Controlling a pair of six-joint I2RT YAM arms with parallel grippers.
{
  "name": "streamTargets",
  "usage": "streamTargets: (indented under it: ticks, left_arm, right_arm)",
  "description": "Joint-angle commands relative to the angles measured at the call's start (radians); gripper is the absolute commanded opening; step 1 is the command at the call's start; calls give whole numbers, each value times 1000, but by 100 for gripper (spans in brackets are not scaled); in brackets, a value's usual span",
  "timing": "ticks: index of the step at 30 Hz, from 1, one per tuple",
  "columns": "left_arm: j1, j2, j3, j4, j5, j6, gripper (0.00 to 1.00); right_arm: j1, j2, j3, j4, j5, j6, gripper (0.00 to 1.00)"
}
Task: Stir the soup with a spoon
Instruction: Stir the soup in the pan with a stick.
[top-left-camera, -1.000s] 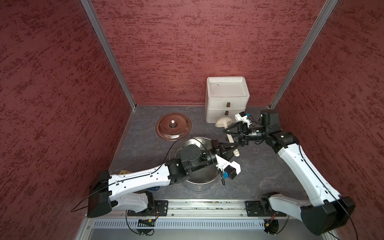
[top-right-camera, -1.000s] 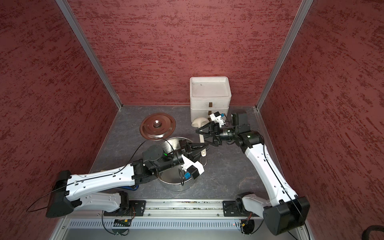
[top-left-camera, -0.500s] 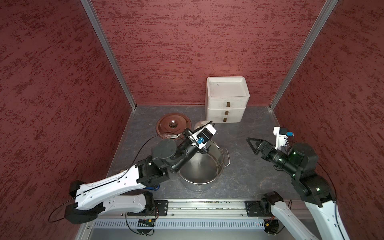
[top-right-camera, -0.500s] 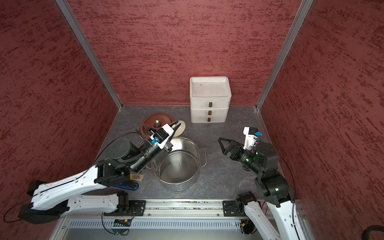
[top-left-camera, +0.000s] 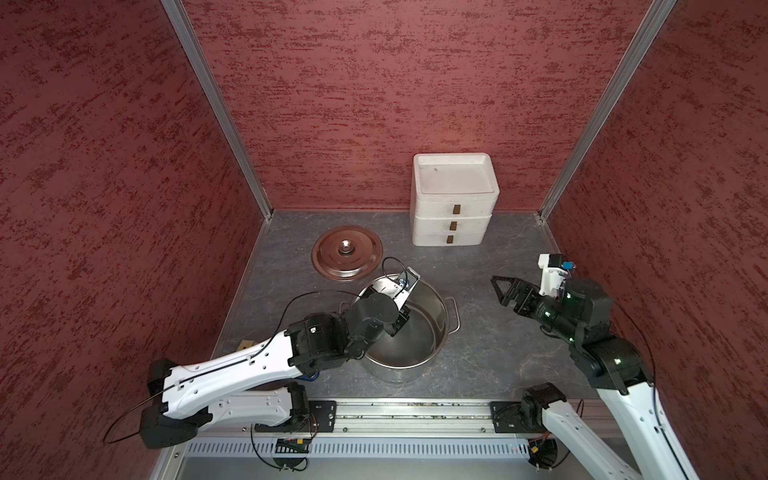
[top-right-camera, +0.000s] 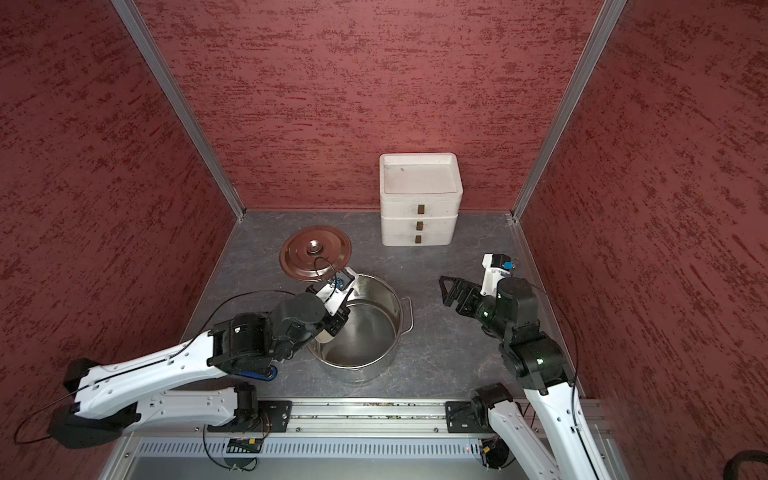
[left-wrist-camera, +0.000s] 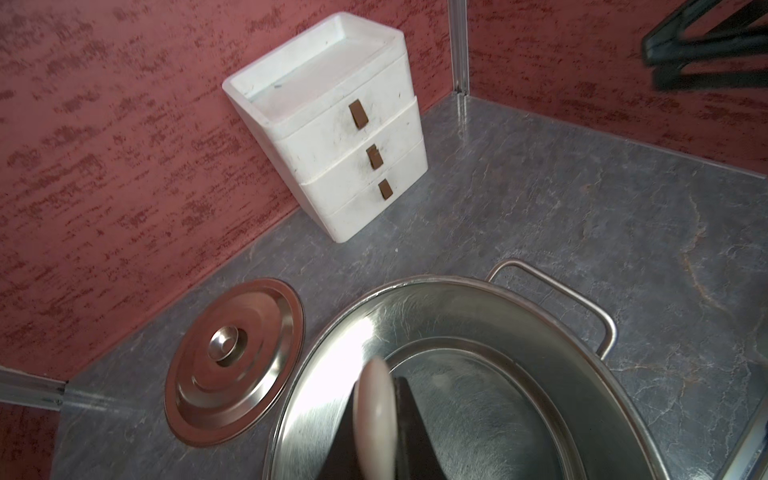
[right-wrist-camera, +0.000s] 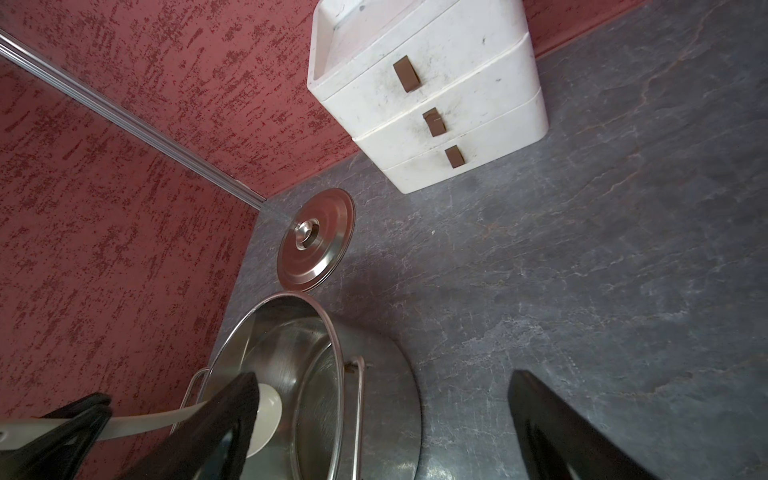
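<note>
Left gripper (left-wrist-camera: 376, 388) was held above the open steel pot (top-left-camera: 437, 316) in the near middle, clamped tight on the cream-white plastic spoon (right-wrist-camera: 270, 411), whose bowl lay inside it, while the right gripper (top-left-camera: 500, 291) hovered wide open and empty to the right.

the spoon (left-wrist-camera: 374, 415) is in the pot (top-left-camera: 432, 307), the lid (top-left-camera: 347, 252) behind-left of it, the drawers (top-left-camera: 451, 226) behind-right.
</note>
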Motion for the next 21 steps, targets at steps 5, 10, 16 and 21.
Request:
streamTargets:
  ticks: [5, 10, 16, 21]
  left_arm:
    - [140, 27, -50, 26, 62, -113, 0]
    - [211, 113, -40, 127, 111, -72, 0]
    - [255, 244, 13, 247, 213, -15, 0]
    - [260, 351, 90, 301, 307, 19, 0]
  right_arm:
    - [5, 57, -5, 62, 14, -21, 98]
    - [4, 68, 9, 60, 29, -23, 98]
    - [4, 61, 18, 44, 52, -17, 98]
    - [4, 52, 21, 31, 65, -10, 98]
